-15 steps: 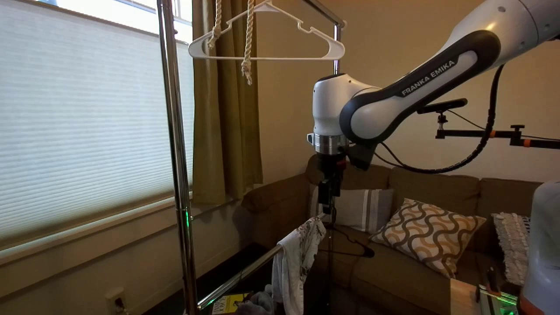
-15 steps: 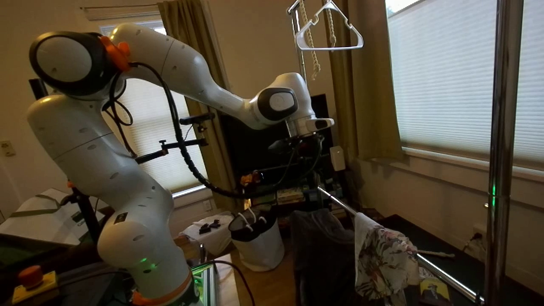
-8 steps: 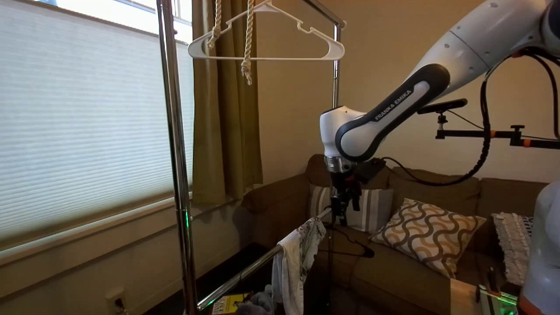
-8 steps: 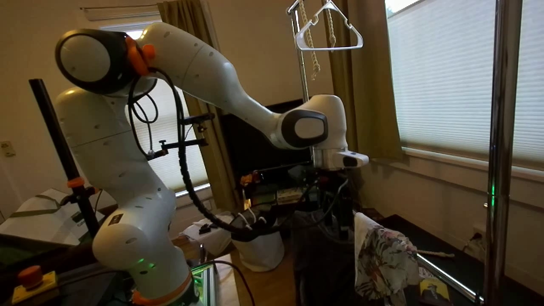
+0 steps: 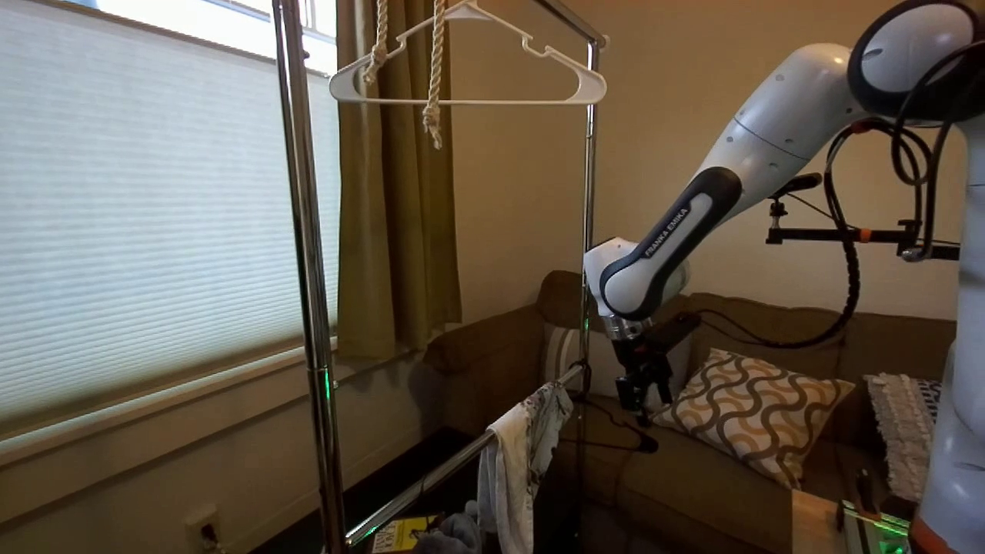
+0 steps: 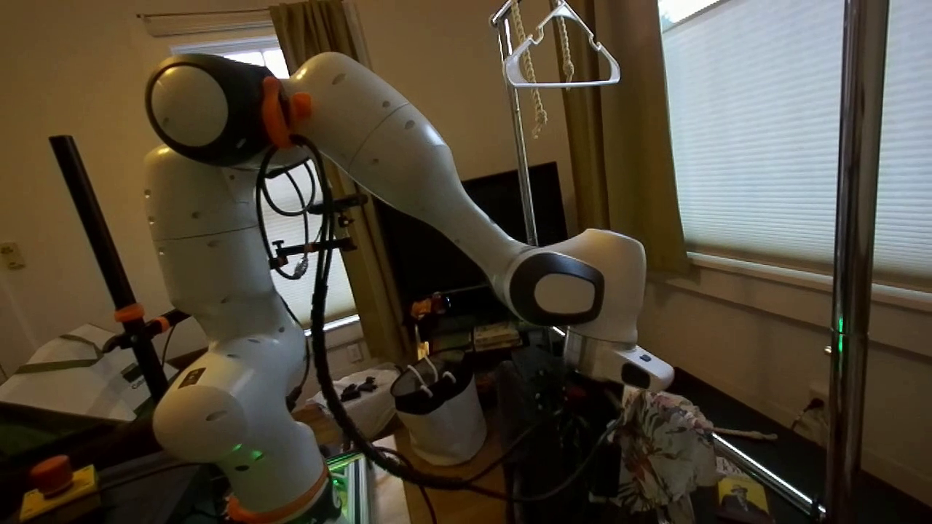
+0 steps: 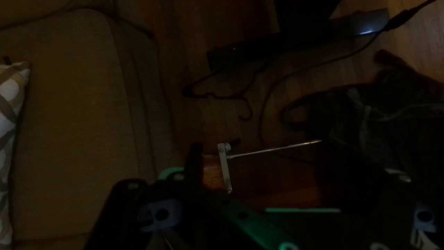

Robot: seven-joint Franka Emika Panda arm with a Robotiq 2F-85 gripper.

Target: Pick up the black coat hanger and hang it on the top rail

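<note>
The black coat hanger [image 5: 649, 444] hangs at the far end of the rack's lower crossbar, by the far pole, in an exterior view. It also shows in the wrist view [image 7: 227, 97], with its hook toward the lower middle; it blends into the dark floor. The top rail [image 5: 568, 18] is at the top in an exterior view; its end also shows in an exterior view [image 6: 501, 13]. My gripper [image 5: 654, 404] points down beside the hanger, on its sofa side, apart from the crossbar. In the wrist view the gripper [image 7: 262, 156] is open, with nothing between its fingers.
A white hanger [image 5: 589, 86] and knotted ropes [image 5: 437, 69] hang from the rack's top. A floral cloth [image 5: 512, 469] hangs over the lower crossbar [image 5: 423, 485]. The far pole [image 5: 590, 165] stands near my wrist. A sofa [image 5: 708, 492] with cushions [image 5: 758, 408] is behind.
The arm has moved down and away from the far pole, toward the sofa side, and the gripper has tilted. The black hanger, white hanger and cloth have not moved.
</note>
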